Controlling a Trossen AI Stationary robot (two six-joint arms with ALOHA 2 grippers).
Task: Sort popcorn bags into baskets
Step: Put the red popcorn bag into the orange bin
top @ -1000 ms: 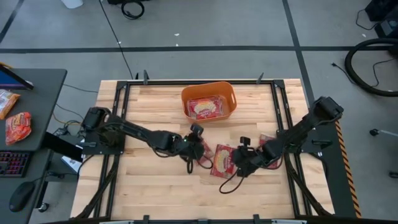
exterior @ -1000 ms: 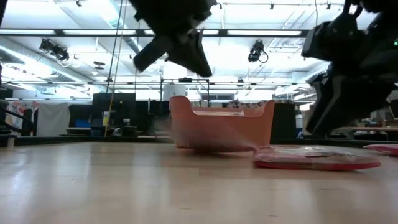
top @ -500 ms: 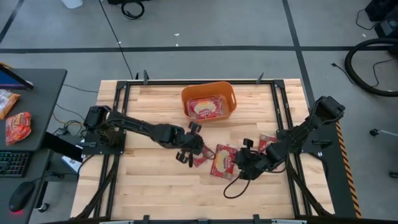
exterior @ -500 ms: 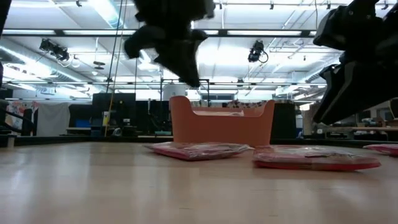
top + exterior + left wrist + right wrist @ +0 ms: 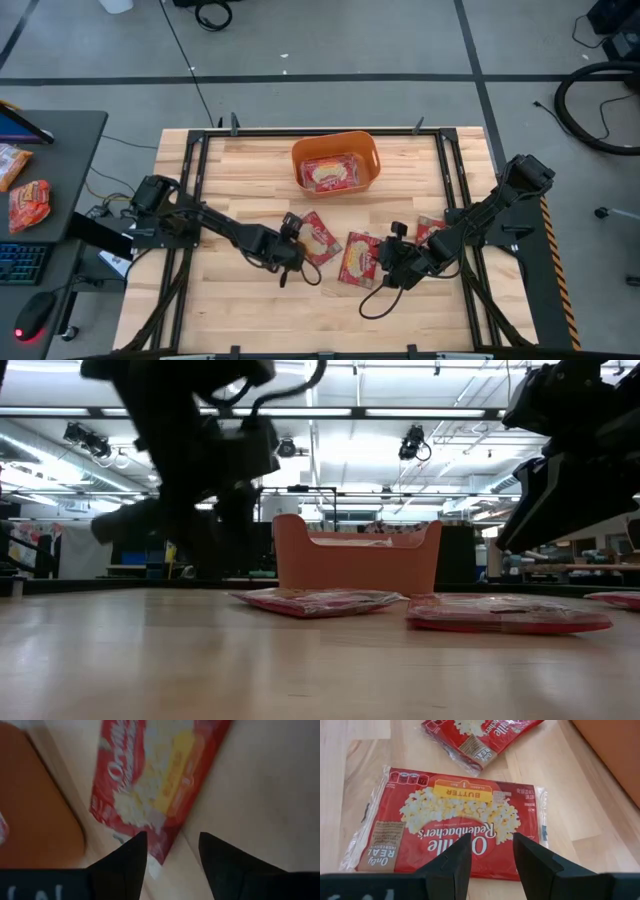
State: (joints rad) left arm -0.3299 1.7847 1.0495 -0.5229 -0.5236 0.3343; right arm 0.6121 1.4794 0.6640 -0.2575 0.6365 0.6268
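The orange basket (image 5: 372, 160) stands at the table's far middle, with one popcorn bag (image 5: 327, 173) inside it. Three red popcorn bags lie flat on the table: one (image 5: 317, 237) in front of the basket, one (image 5: 358, 257) to its right, and one (image 5: 432, 228) partly under the right arm. My left gripper (image 5: 297, 251) is open just left of the first bag (image 5: 155, 780), whose corner lies beyond its fingertips. My right gripper (image 5: 385, 262) is open above the second bag's (image 5: 455, 820) right edge. The low view shows it well clear of that bag (image 5: 505, 612).
Black frame rails (image 5: 190, 200) run along the table's left and right sides. My right gripper's cable (image 5: 368, 300) loops in the air above the wood. A dark side desk (image 5: 60, 140) to the left holds more packets (image 5: 28, 203). Bare wood lies along the near edge.
My left gripper has let go of its popcorn bag and pulled back toward the table's left and near edge. The bag, still moving just above the wood a second ago, now lies flat in front of the basket. My right gripper has barely moved.
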